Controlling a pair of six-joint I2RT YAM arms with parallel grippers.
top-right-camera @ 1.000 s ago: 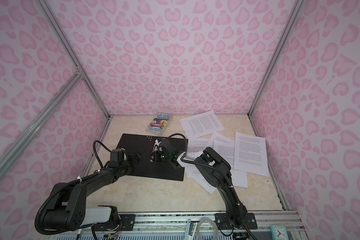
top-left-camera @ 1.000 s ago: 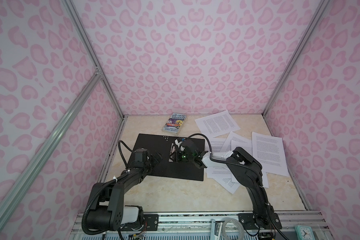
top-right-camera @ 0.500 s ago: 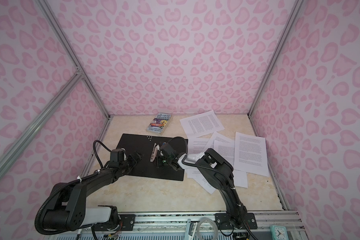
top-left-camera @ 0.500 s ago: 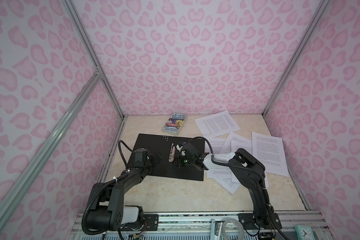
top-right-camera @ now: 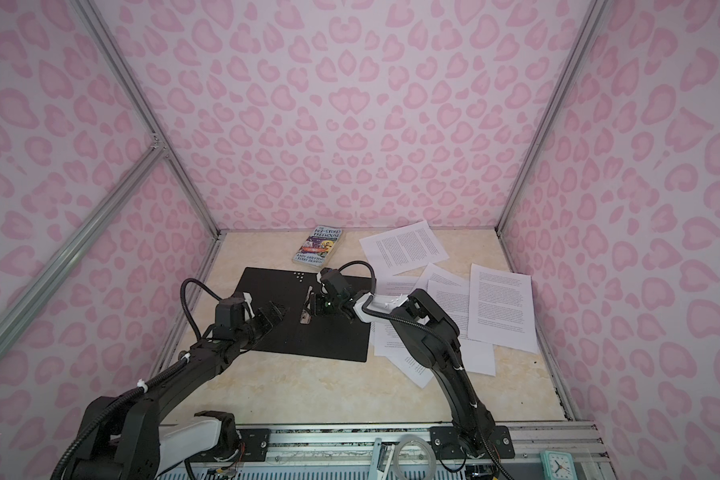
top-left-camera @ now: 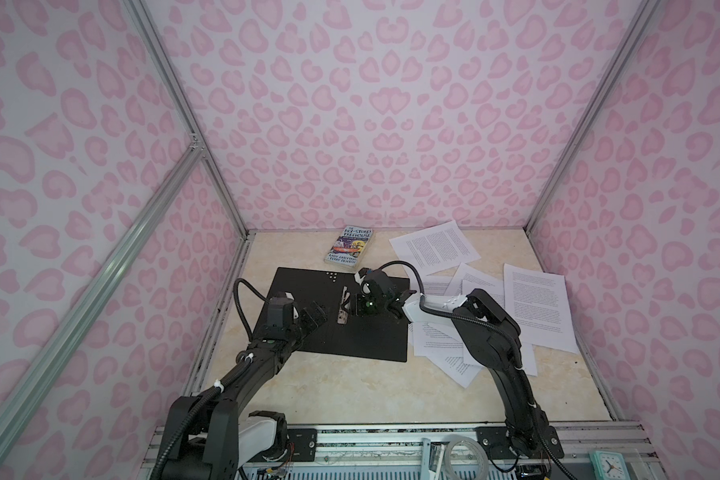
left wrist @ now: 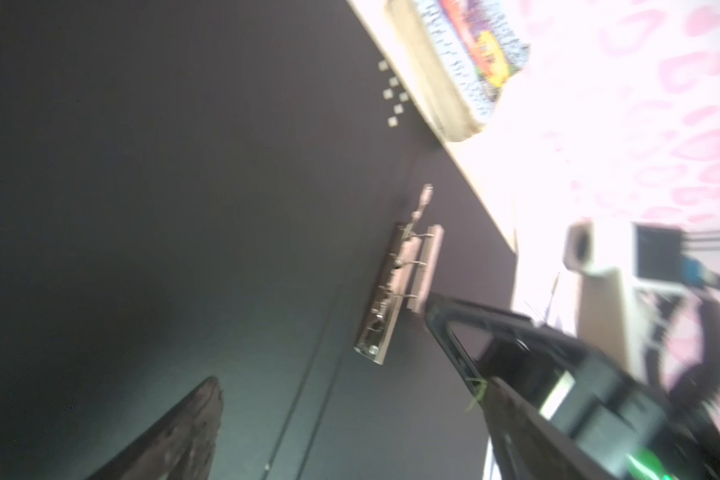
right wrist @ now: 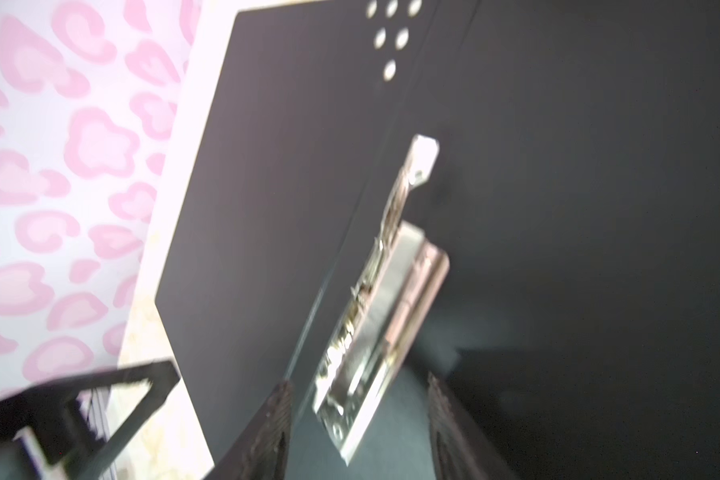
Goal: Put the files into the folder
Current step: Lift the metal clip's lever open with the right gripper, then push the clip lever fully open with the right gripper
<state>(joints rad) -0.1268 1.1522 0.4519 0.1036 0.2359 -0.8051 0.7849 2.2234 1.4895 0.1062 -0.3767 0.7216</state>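
Left jaws are spread wide; right jaws, by wrist view only, are seen parted astride shiny metal clip (right wrist: 375,307) on matte black folder (right wrist: 558,208).

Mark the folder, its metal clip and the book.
folder (top-left-camera: 362,338), in a top view, bare black inner panel.
metal clip (right wrist: 375,316), in the right wrist view, middle of its bar.
book (top-left-camera: 348,246), in a top view, middle of its cover.

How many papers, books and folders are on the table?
Paper sheets: about 6 (they overlap, so it is hard to be sure)
Paperback book: 1
Folder, lying open: 1
Total: about 8
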